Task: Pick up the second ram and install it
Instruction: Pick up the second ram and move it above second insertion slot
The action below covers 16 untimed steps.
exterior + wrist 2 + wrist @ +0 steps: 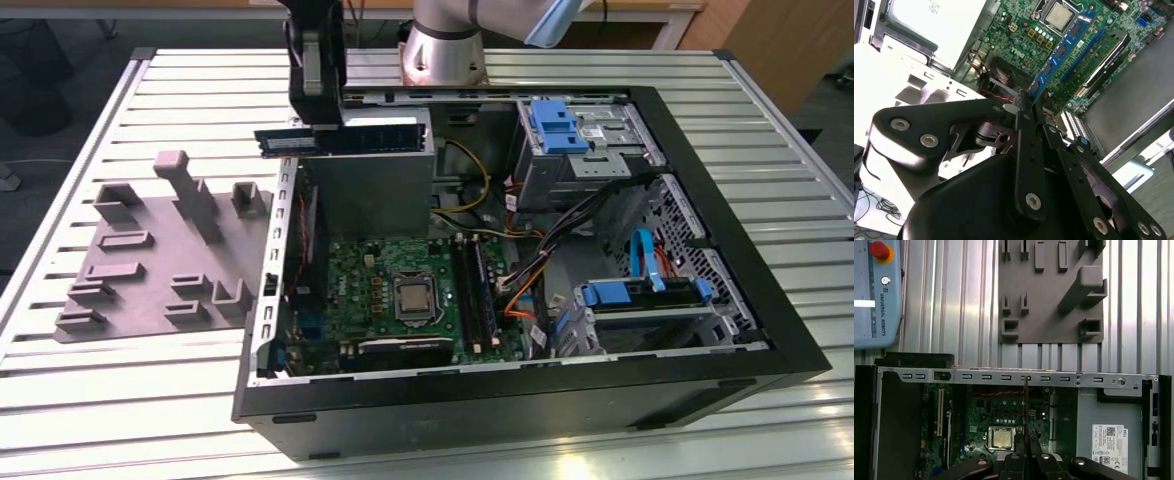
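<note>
Gripping second ram point(360, 138), end effector point(318, 126) above open case point(534, 392), near power supply point(374, 195)

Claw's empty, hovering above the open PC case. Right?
Not empty. The claw is shut on the second ram, as the exterior view shows. The second wrist view shows the same. The rest is right: it hovers above the open PC case.

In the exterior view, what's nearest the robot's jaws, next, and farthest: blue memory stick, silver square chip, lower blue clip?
1. Long thin blue memory stick: held in the gripper's jaws.
2. Square silver processor chip: middle of green board.
3. Bright-blue plastic drive clip: low, exterior view's right.
</note>
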Tool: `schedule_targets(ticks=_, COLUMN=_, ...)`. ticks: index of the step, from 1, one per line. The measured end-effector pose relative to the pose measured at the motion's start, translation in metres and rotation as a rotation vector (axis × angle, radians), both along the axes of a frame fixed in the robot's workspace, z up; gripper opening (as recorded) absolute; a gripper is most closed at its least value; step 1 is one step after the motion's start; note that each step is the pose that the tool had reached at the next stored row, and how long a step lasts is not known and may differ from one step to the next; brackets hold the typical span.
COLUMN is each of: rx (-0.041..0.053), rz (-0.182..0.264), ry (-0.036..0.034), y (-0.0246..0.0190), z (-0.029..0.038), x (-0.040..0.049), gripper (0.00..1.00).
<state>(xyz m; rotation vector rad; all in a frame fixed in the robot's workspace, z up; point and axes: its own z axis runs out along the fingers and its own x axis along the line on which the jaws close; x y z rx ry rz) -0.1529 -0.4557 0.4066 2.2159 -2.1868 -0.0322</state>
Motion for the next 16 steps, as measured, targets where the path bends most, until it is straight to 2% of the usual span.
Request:
schedule_targets(ticks=9, rx=0.0001, rz=0.000, ry=0.0000, y=0.0000, z=0.0000, x=0.0088, gripper=0.14)
schedule_targets(ticks=16, rx=0.0000, rz=0.000, ry=0.0000, y=0.0000, z=-0.0001, x=0.0276, gripper=0.14)
